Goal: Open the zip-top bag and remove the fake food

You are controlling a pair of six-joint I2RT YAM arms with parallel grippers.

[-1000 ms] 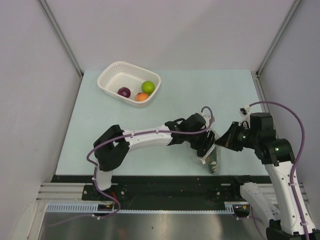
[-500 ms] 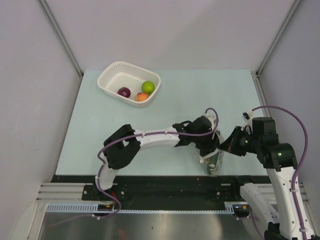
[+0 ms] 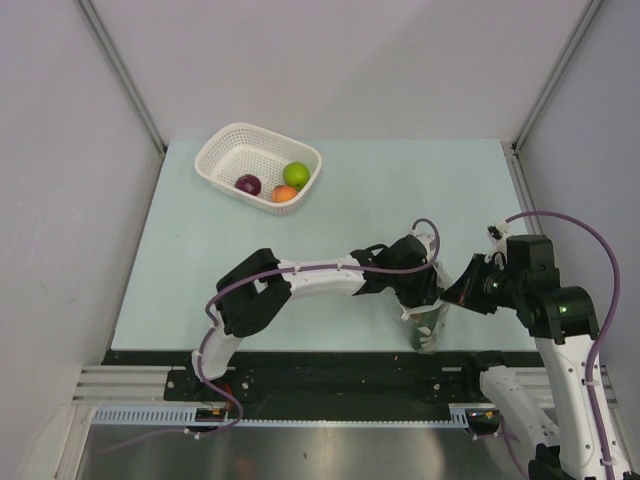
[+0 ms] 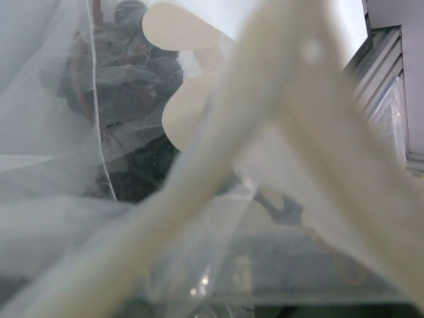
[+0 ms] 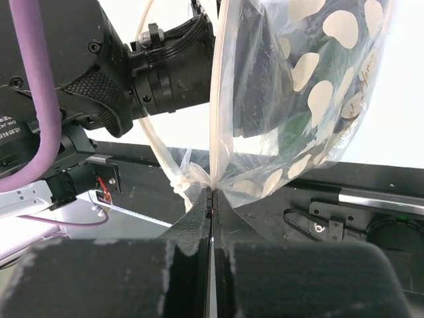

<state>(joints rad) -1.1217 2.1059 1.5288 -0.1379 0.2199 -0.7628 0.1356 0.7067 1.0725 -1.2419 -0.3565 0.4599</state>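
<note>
The zip-top bag [image 3: 428, 328] stands upright at the near edge of the counter [image 3: 400, 190], right of its middle, its mouth turned up and its polka-dot panel facing the right side. Dark fake food [image 4: 132, 79] shows through the crinkled plastic, too blurred to name. The right fingers [image 5: 205, 212] are pressed together on the bag's rim, pinching the film from the right. The left fingers [image 3: 418, 300] are sunk into the bag's mouth from above; whether they are apart or together cannot be told, as the plastic covers them.

The left arm bends low across the near half of the counter, elbow by the near left corner, wrist tipped down over the bag. The right arm stands tall at the near right corner, forearm angled in toward the bag.

Open counter runs from the bag to the far edge and to the left edge. Near the far left corner sits a white perforated basket [image 3: 225, 150] holding a lime-green ball [image 3: 296, 175], an orange fruit [image 3: 284, 194] and a purple onion [image 3: 248, 185].
</note>
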